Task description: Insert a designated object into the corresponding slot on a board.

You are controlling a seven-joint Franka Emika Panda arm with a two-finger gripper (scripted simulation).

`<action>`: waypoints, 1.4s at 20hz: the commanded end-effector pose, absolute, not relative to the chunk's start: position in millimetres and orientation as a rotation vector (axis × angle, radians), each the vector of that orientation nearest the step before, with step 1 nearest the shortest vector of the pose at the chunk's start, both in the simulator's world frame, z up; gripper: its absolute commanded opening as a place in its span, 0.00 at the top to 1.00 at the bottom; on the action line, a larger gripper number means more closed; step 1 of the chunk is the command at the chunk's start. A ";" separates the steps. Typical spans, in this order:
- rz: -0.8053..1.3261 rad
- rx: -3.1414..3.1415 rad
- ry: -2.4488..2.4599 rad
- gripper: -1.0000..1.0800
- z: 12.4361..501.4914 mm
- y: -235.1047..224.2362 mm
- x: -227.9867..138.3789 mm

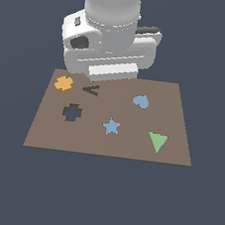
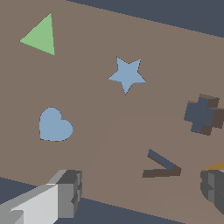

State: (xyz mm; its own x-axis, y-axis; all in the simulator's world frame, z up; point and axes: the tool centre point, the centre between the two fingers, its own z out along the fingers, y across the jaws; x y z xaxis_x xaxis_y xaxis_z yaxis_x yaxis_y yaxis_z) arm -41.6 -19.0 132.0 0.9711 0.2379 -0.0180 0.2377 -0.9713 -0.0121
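The orange cross-shaped designated object [image 1: 64,83] lies flat on the brown board [image 1: 130,147] near its far corner at the exterior view's left. In front of it is the dark cross-shaped slot [image 1: 72,112], which holds nothing. The arm's white hand hangs over the board's far edge, and its fingertips are hidden in the exterior view. In the wrist view my gripper [image 2: 141,189] is open with nothing between its fingers. One finger [image 2: 213,186] covers most of the orange piece [image 2: 215,168]. The slot [image 2: 201,114] shows beyond it.
A dark A-shaped cutout [image 1: 91,89] lies just beside the orange piece. A blue heart [image 1: 141,101], a blue star [image 1: 111,127] and a green triangle [image 1: 157,141] sit flat on the board toward the exterior view's right. Dark floor surrounds the board.
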 end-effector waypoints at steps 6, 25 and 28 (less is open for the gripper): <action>0.021 -3.079 -0.593 0.04 105.0 -70.5 -61.8; 0.002 -2.982 -0.987 0.04 54.6 -171.6 -73.5; 0.001 -2.975 -1.010 0.04 51.6 -177.7 -72.7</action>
State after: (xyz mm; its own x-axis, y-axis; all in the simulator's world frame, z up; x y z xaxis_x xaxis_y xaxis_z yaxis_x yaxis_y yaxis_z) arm -73.4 -174.8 53.1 0.7994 0.6008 -0.0010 0.6008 -0.7994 -0.0009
